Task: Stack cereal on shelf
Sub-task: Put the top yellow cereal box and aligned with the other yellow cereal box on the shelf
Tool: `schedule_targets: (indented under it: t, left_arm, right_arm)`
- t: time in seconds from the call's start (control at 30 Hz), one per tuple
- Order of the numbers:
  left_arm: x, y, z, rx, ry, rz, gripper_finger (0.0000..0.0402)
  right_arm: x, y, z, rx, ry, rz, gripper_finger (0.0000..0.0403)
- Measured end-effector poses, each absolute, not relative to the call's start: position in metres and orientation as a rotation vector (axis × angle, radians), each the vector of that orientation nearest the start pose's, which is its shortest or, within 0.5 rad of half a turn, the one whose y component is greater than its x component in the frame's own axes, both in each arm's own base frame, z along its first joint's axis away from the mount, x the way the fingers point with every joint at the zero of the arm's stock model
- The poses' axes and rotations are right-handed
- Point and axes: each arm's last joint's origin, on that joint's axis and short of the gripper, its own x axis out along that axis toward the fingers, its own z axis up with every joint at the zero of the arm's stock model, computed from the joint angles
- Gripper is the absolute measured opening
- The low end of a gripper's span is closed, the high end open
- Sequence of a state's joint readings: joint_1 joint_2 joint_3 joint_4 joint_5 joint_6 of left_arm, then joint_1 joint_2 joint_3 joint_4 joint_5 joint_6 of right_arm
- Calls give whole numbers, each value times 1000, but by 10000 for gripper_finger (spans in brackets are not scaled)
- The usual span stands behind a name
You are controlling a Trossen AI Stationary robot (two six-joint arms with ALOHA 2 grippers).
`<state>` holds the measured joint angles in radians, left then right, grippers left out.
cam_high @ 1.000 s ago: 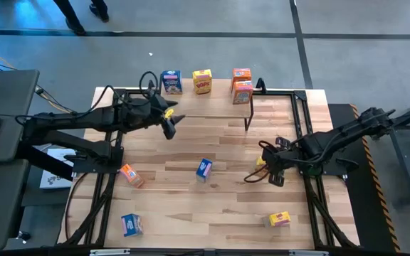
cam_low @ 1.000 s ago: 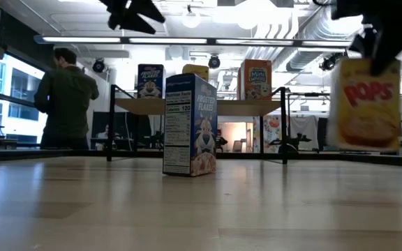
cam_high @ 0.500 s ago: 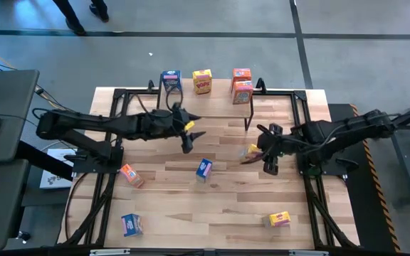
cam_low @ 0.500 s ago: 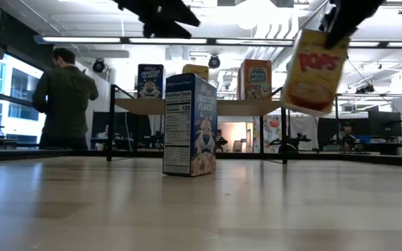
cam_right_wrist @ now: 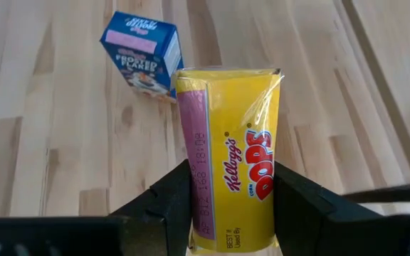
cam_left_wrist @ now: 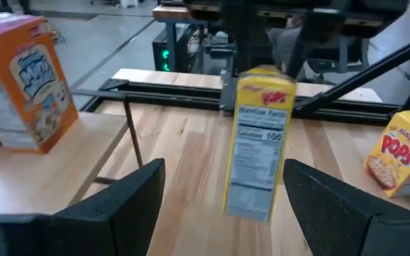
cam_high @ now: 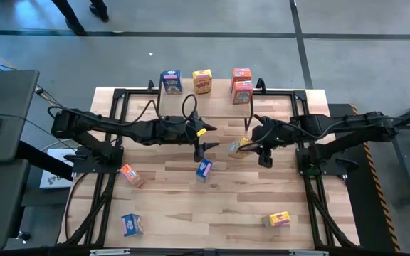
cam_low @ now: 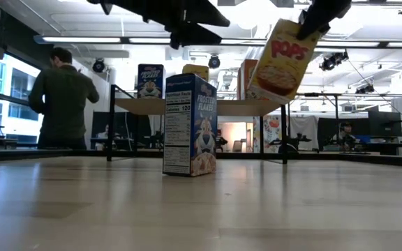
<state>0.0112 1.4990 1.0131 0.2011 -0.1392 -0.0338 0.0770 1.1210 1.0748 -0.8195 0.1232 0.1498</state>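
Mid-carry: the right gripper (cam_right_wrist: 226, 206), jaws clenched on a yellow cereal box (cam_high: 237, 148), holds it tilted above the desk (cam_high: 290, 192) near the shelf (cam_high: 280, 99). The left gripper (cam_high: 199, 146), jaws released, hovers over a standing blue cereal box (cam_high: 203, 168). Next, likely, hand it over to the left gripper.

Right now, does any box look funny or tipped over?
Yes. The orange box on the table's left lies flat and skewed. The right tool holds a yellow box tilted in the air. The blue box mid-table stands upright.
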Motion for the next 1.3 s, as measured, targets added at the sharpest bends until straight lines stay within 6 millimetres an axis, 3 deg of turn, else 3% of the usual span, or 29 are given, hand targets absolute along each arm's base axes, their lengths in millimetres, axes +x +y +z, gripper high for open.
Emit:
schedule_targets:
  t: [0.3, 0.63, 0.83, 1.3]
  left_arm:
    - [346, 13, 299, -2, 276, 147, 278]
    - [346, 15, 301, -12, 278, 97, 278]
    - [346, 15, 298, -15, 308, 98, 278]
    - [361, 16, 271, -40, 384, 88, 278]
  right_arm:
    - [219, 2, 319, 38, 813, -83, 151]
    - [225, -11, 323, 0, 747, -82, 151]
    - [234, -11, 320, -6, 734, -39, 151]
    - [254, -12, 304, -16, 780, -33, 151]
